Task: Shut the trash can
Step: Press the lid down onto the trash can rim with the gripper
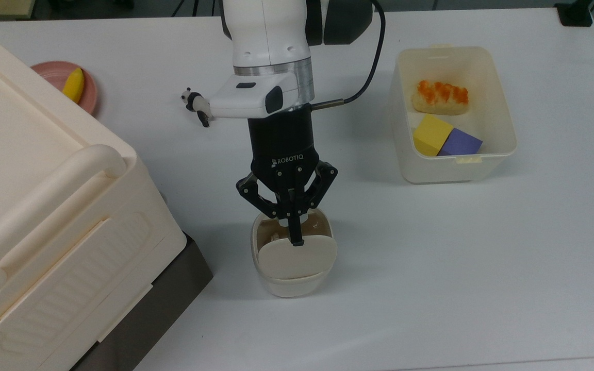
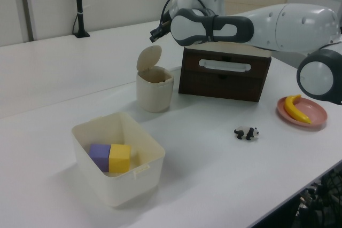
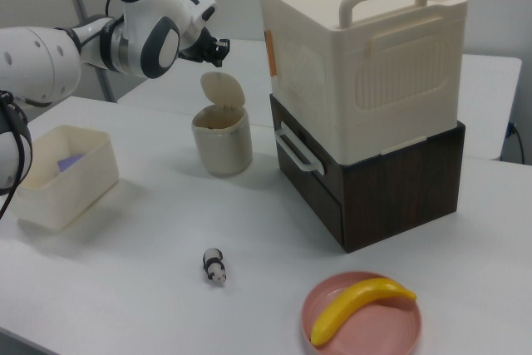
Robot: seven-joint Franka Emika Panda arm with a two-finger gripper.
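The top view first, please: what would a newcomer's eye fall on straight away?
The black claw hangs over the open trash can, fingers together, tips at the upper edge of the raised lid. At the top view's left looms a big cream box with a handle. At the top view's right, a white tub holds a yellow block, a purple block and a bread piece.
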